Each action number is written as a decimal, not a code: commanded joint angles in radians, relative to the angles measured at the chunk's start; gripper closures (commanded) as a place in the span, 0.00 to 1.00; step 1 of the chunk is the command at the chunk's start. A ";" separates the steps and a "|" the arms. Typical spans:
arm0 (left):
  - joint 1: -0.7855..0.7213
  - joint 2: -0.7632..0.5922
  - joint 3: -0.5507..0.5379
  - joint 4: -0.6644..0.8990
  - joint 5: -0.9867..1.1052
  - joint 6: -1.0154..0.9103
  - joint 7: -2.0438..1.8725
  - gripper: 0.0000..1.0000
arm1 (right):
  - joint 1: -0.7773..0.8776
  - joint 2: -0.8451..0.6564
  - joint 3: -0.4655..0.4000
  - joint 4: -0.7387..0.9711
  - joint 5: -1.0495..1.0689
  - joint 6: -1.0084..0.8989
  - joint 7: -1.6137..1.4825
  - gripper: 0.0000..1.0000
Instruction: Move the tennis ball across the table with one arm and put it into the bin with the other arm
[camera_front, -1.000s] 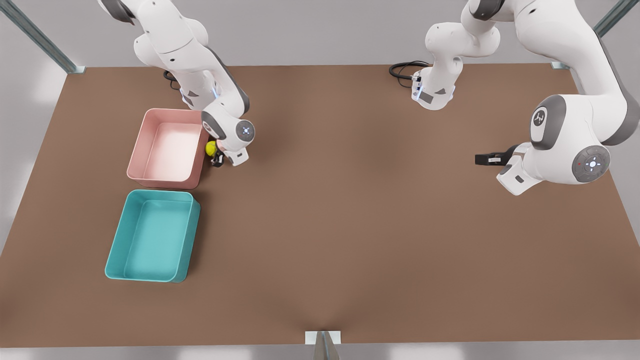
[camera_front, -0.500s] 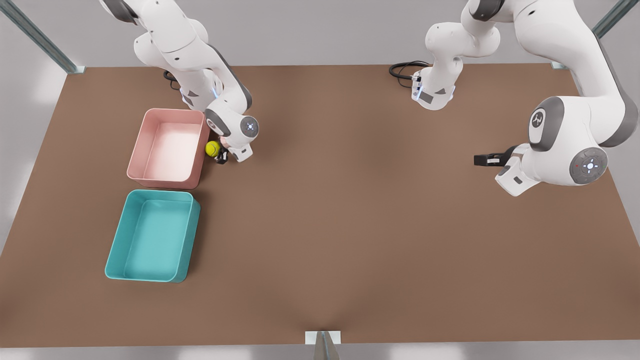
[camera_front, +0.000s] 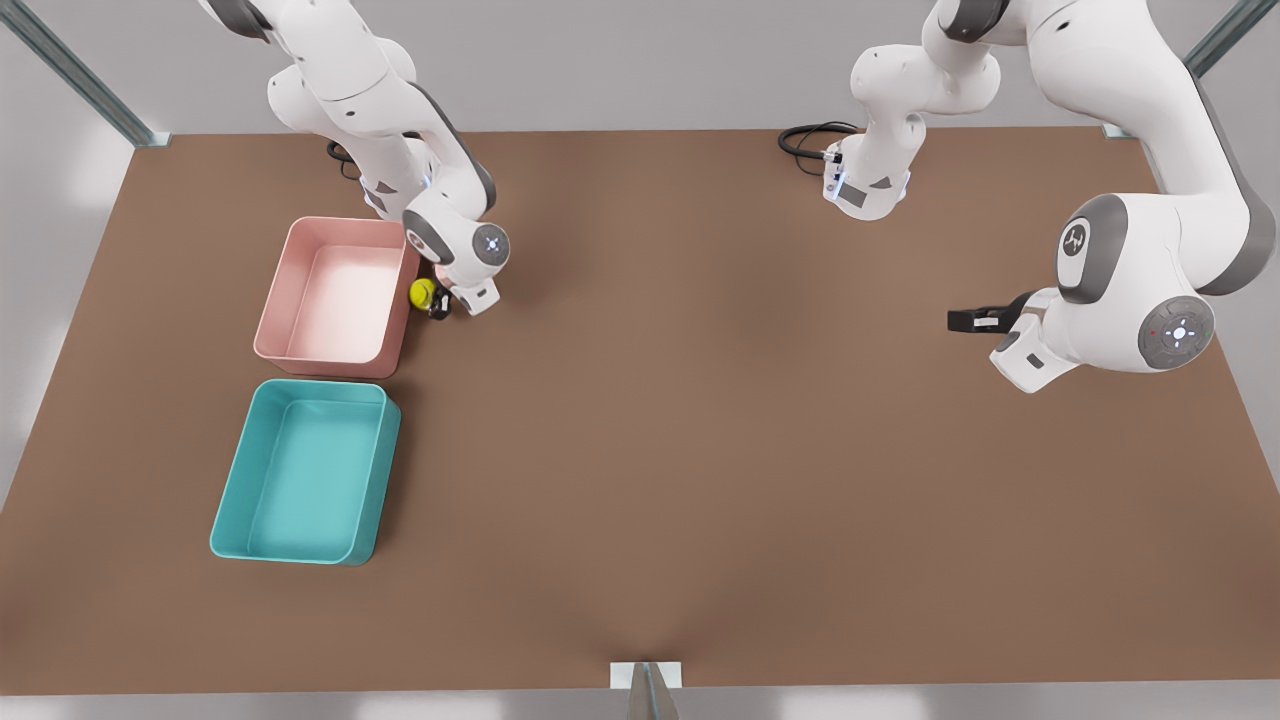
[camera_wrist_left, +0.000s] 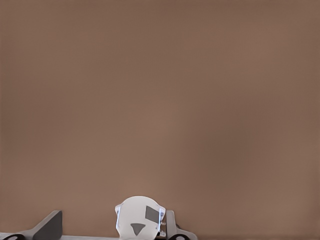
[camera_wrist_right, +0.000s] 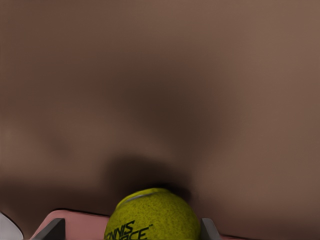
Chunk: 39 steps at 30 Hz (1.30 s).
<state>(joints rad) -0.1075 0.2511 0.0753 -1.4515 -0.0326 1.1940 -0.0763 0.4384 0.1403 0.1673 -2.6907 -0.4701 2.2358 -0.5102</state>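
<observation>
Meanwhile the right gripper (camera_front: 432, 303) was open around the tennis ball (camera_front: 422, 292); it needed lifting clear of the pink tub (camera_front: 337, 300), towards the teal bin (camera_front: 303, 472).

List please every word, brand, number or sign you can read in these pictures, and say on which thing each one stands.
"NNIS" on the ball, black print cut off at its start, between the right gripper fingers.
A second line under it on the ball is cut off and unreadable.
A round emblem on the left arm is too small to read.
</observation>
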 joint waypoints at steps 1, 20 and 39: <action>0.000 -0.001 0.001 0.000 0.000 -0.001 0.000 0.00 | 0.000 -0.001 0.000 -0.009 0.001 0.041 0.042 0.00; 0.000 -0.001 0.000 0.000 0.000 -0.001 0.000 0.00 | 0.000 -0.053 0.037 -0.069 -0.035 0.050 0.157 0.00; -0.001 -0.001 0.000 0.002 0.000 -0.008 0.000 0.00 | -0.013 -0.018 0.028 -0.090 -0.196 0.082 0.300 0.00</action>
<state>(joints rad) -0.1089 0.2511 0.0751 -1.4501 -0.0326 1.1878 -0.0771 0.4257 0.1215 0.1960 -2.7813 -0.6474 2.3060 -0.3011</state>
